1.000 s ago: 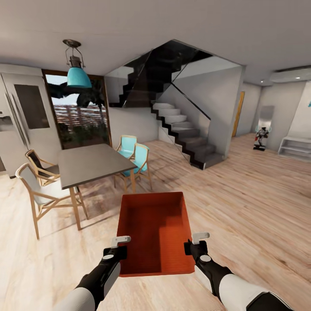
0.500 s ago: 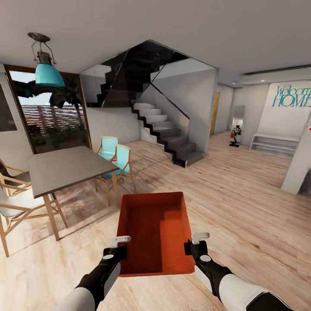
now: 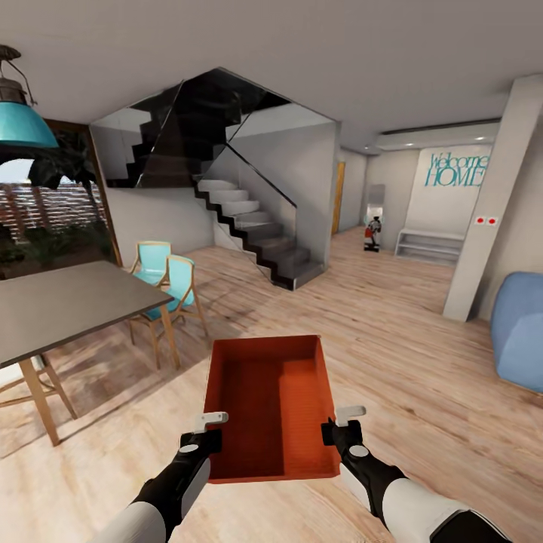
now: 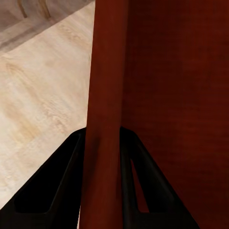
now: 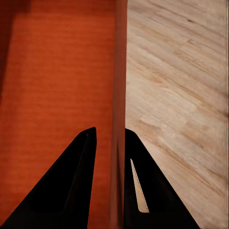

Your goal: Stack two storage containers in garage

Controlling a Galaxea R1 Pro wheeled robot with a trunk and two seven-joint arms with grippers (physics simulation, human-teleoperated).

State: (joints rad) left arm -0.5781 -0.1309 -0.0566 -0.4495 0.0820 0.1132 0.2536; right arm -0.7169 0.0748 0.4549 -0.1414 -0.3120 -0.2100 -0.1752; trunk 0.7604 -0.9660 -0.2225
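An orange-red open-top storage container (image 3: 270, 407) is carried level in front of me above the light wood plank floor. My left gripper (image 3: 207, 431) is shut on its left wall and my right gripper (image 3: 337, 426) on its right wall. In the left wrist view the thin red wall (image 4: 102, 124) runs between the two dark fingers. The right wrist view has the container's wall (image 5: 118, 95) pinched between the black fingers, with its orange inside to one side and wood floor to the other. The container is empty.
A grey dining table (image 3: 60, 305) with turquoise chairs (image 3: 172, 283) stands at the left. A dark staircase (image 3: 249, 226) rises ahead. A white pillar (image 3: 490, 219) and a blue seat (image 3: 519, 328) are at the right. A hallway with a "Welcome HOME" wall lies beyond.
The whole view has swung to the right: table, lamp and stairs slid left, and the pillar and blue seat came in. Both grippers and the container hold the same pose.
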